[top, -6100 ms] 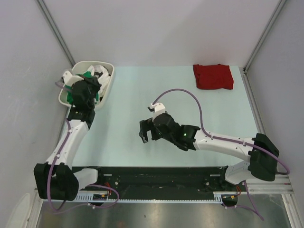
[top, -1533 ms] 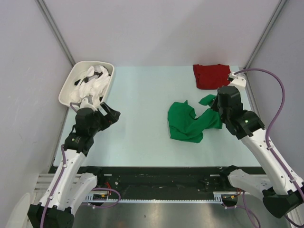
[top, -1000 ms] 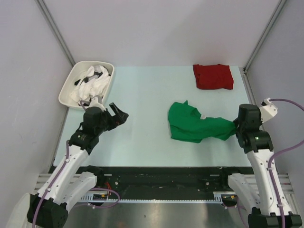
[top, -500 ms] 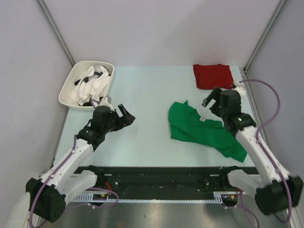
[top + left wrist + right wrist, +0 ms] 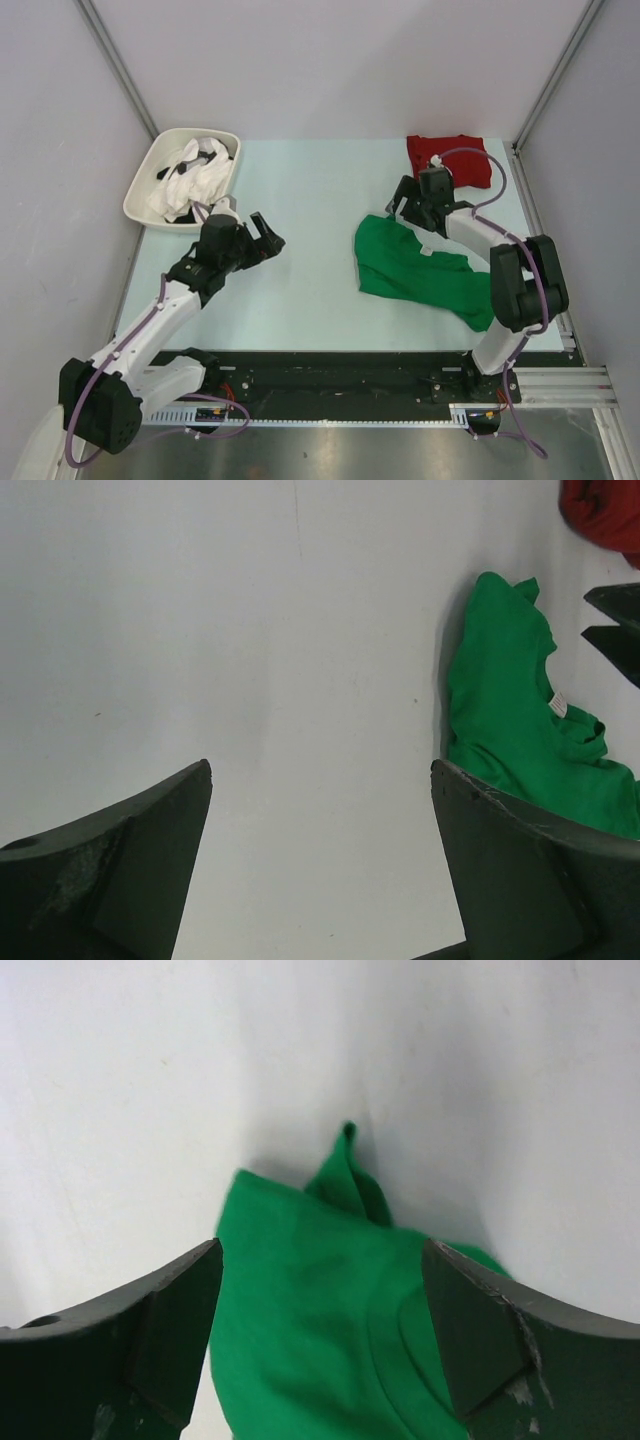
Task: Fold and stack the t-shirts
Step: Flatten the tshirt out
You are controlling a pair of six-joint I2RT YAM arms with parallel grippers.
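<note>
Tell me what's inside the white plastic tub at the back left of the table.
The white plastic tub holds a heap of crumpled white cloth with some dark patches showing between the folds. Whatever lies beneath that heap, and the tub's floor, is covered and cannot be seen.

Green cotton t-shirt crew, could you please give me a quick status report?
Left gripper open, empty, over bare table. Right gripper open above crumpled bright green t-shirt, not gripping. Folded dark red t-shirt at far right. Nothing in the way.
</note>
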